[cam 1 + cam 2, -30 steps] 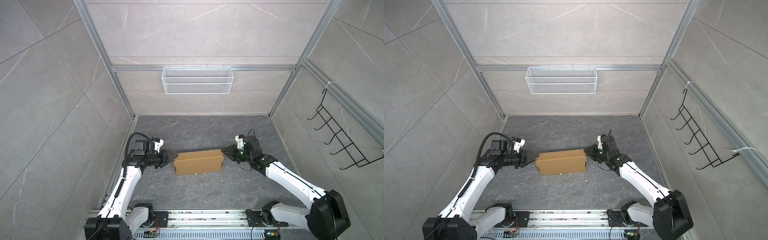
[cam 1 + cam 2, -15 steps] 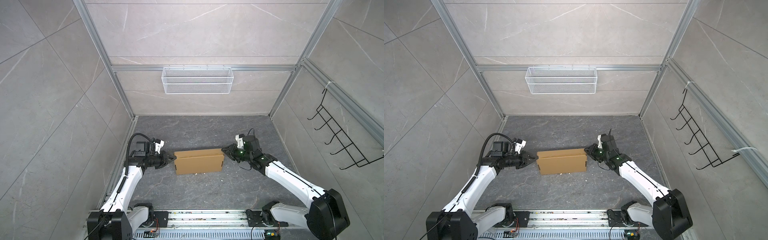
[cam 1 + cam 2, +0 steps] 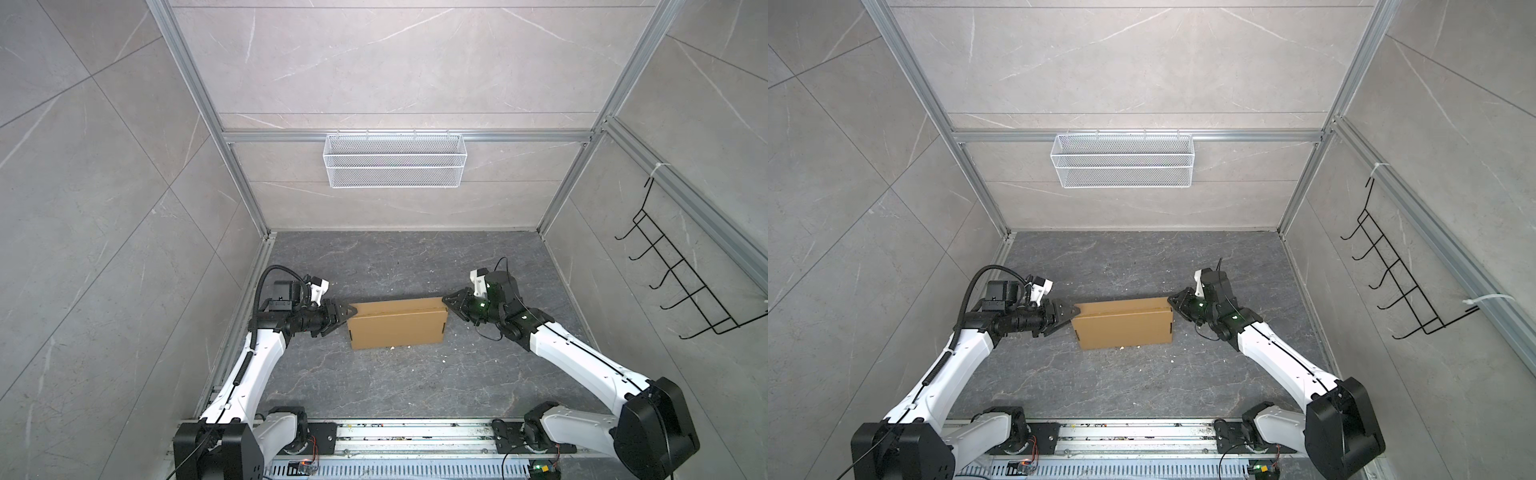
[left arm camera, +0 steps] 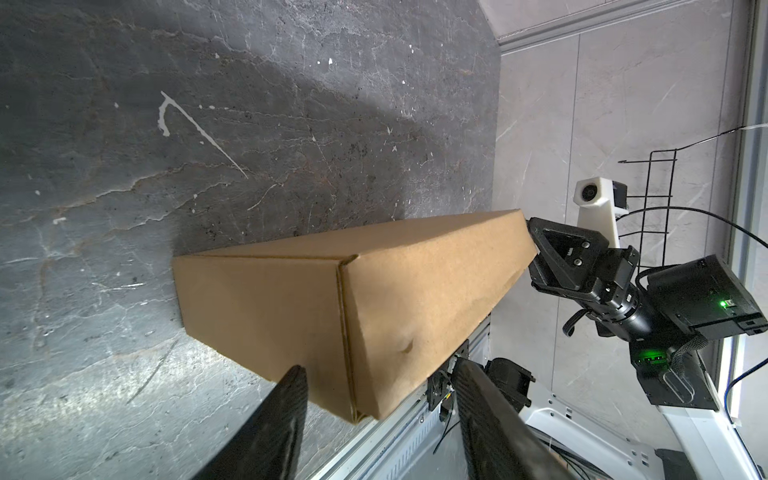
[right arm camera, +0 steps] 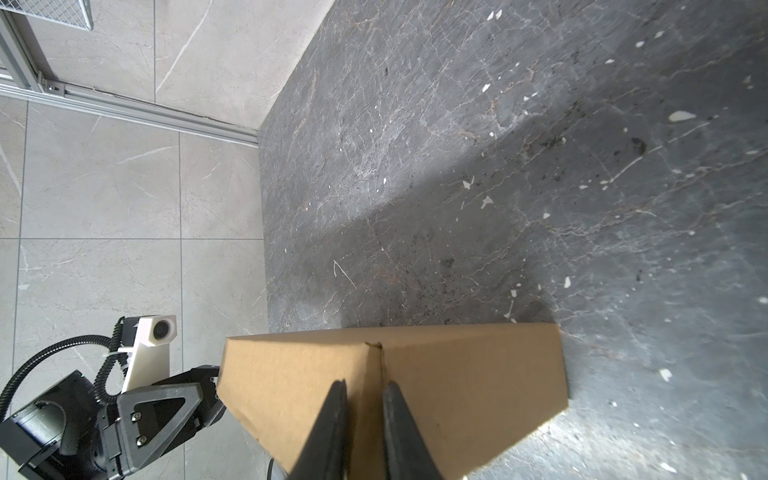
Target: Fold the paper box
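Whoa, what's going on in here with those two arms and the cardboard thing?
Two robot arms are working on a brown paper box, which looks folded shut and lies on the dark table. The left pincer is open at one end, its fingers on either side of a box corner. The right pincer is at the opposite end, jaws nearly together against a top corner. Whether it actually pinches the cardboard is hard to tell.

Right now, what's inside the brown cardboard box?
Nothing inside can be seen. The paper box looks closed on every side that shows, so its plain brown walls cover whatever is in there, if anything. It sits on the dark stone tabletop.
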`<state>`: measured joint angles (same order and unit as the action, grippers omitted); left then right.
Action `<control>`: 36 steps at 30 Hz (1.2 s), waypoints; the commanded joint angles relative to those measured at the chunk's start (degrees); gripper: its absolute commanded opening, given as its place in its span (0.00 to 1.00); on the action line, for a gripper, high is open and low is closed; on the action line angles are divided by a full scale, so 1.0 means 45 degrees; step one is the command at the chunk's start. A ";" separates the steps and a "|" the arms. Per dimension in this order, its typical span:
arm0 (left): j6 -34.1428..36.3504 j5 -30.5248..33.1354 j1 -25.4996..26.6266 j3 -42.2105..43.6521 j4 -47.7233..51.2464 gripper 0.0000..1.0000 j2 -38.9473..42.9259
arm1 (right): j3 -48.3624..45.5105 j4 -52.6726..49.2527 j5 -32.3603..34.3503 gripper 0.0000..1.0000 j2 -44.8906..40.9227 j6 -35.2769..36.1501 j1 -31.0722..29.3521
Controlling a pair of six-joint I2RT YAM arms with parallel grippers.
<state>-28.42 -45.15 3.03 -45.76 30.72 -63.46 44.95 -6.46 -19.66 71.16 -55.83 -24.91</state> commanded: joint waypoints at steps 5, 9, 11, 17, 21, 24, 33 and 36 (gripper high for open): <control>-0.0051 -0.0294 0.0051 0.0297 -0.0982 0.57 -0.0516 | -0.1140 -0.3697 0.0270 0.20 0.1091 0.0220 -0.0284; 0.0102 -0.0305 0.0047 0.0712 -0.1163 0.51 -0.0720 | -0.1165 -0.3726 0.0267 0.20 0.1092 0.0344 -0.0277; 0.0280 -0.0255 0.0050 0.0887 -0.1127 0.47 -0.0742 | -0.1132 -0.3721 0.0229 0.20 0.1034 0.0480 -0.0286; 0.0412 -0.0208 0.0050 0.1104 -0.1072 0.41 -0.0791 | -0.0492 -0.3704 -0.0406 0.30 0.1082 0.1429 -0.0271; 0.0549 -0.0101 0.0050 0.1116 -0.0918 0.40 -0.0850 | 0.0119 -0.3845 -0.0980 0.35 0.1358 0.2036 -0.0169; 0.0575 0.0001 0.0050 0.1164 -0.0870 0.40 -0.0870 | 0.0514 -0.4190 -0.1307 0.38 0.1559 0.2468 -0.0074; 0.0559 0.0091 0.0050 0.1242 -0.0850 0.40 -0.0815 | 0.1202 -0.5961 -0.1311 0.47 0.1239 0.4152 0.0890; 0.0520 0.0110 0.0049 0.1278 -0.0889 0.39 -0.0863 | 0.1338 -0.6159 -0.1456 0.49 0.1287 0.4451 0.0970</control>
<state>-27.44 -47.05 2.66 -41.78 23.09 -66.06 53.47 -19.09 -29.02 74.35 -39.16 -21.28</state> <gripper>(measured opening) 0.397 0.483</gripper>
